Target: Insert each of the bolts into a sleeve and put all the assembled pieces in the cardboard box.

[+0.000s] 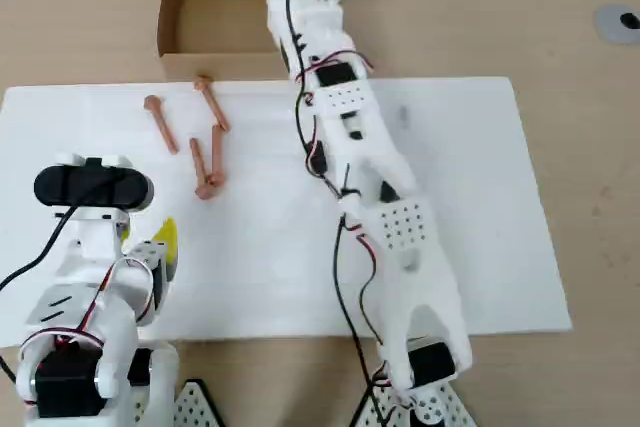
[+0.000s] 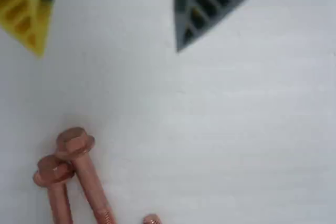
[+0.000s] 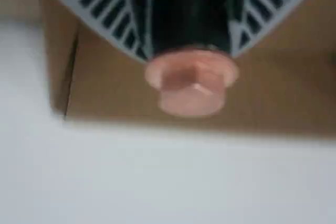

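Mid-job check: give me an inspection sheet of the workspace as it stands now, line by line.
Surface: white foam sheet on a wooden table.
Job's things: four loose bolts on the sheet near the cardboard box; one sleeved bolt held by the right gripper.
Clutter: nothing seen.
Grippers: left gripper open above the sheet, near the loose bolts; right gripper shut on the sleeved bolt, by the box.
Cables: wires run along the right arm; a black cable hangs by the left arm.
Surroundings: grey round fitting on the table's far edge.
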